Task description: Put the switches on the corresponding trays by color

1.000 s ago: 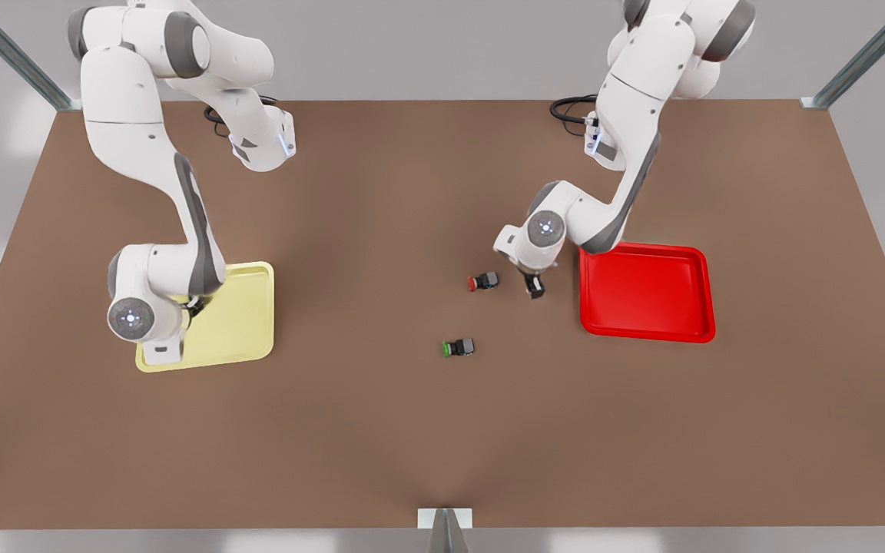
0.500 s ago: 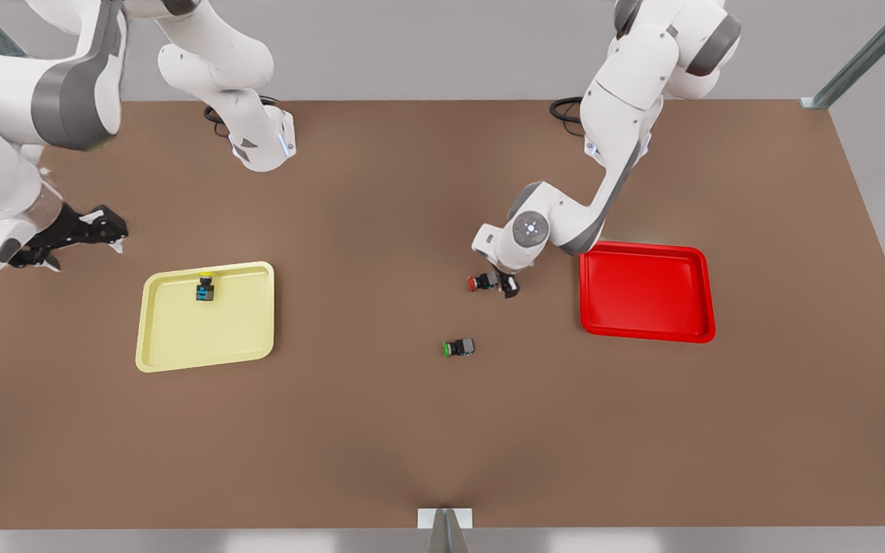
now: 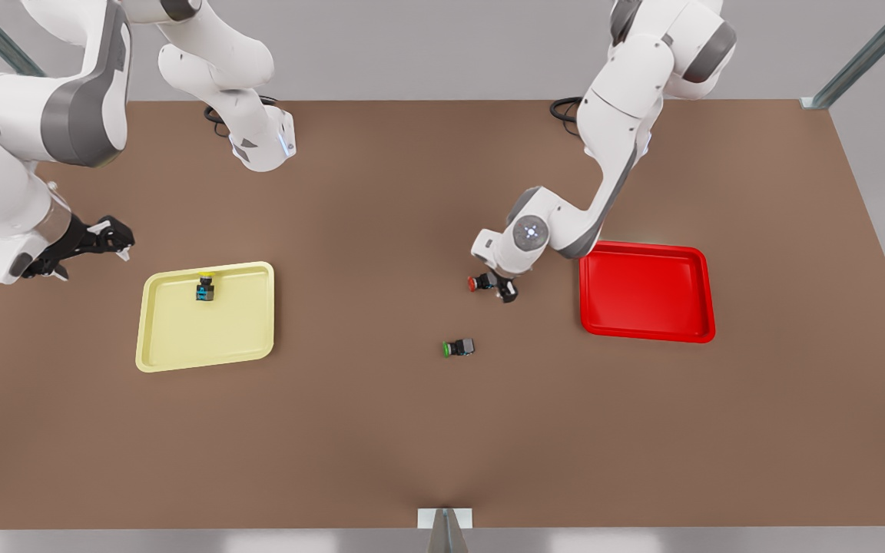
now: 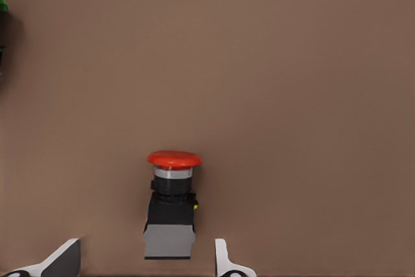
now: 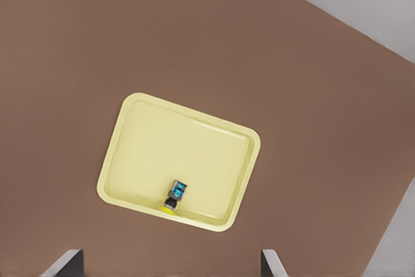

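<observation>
Counter (image 3: pixel 381 430): flat, matte brown, no visible grain.

Yellow tray (image 3: pixel 181 346): pale, shallow, rectangular, with rounded corners and a raised rim, left of centre in the front view. The yellow switch (image 3: pixel 205 289) lies inside it, close to the far rim. It has a blocky dark body with a blue patch and a round yellow cap touching or nearly touching the rim; which cannot be settled at this scale.

Red tray (image 3: pixel 647 292): same shape, glossy bright red, right of centre in the front view.

Red switch (image 3: pixel 482 282): on the bare counter just left of the red tray, lying on its side. The left wrist view shows a domed red cap, a silver collar, a black barrel and a grey square base.

Green switch (image 3: pixel 459 348): same build, lying apart from it toward the lower centre.

Left gripper (image 3: pixel 501 287): down at the counter over the red switch. Its jaws are spread, with white fingertips (image 4: pixel 222 261) either side of the grey base and a clear gap on each side.

Right gripper (image 3: pixel 97 240): raised at the front view's left edge, beyond the yellow tray. Its dark jaws are spread and hold nothing.
</observation>
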Robot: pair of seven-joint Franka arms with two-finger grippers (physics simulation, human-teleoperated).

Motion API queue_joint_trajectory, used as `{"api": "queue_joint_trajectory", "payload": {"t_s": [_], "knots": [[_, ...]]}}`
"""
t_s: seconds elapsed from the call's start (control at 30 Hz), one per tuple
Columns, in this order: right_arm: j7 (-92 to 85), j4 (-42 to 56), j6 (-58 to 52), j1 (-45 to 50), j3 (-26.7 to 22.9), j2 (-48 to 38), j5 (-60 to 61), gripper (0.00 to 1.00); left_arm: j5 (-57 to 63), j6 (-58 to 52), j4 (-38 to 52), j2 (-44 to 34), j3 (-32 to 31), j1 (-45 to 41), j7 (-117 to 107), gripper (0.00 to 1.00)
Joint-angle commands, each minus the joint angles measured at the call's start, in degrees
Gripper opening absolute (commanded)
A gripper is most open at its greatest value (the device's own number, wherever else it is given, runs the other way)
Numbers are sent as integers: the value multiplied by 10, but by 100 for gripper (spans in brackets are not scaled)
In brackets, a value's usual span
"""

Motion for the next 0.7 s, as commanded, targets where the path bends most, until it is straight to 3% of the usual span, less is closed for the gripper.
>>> {"api": "queue_joint_trajectory", "payload": {"t_s": [0.0,0.17,0.67], "knots": [[0,0,-1,1,0,-1,0,100,3,0,0,0,0,-1,0,100],[-1,-3,-3,1,0,0,0,100,8,3,22,34,1,-6,-1,100],[-1,-7,-2,1,-1,7,-5,100,32,6,15,40,2,-24,-4,99]]}}
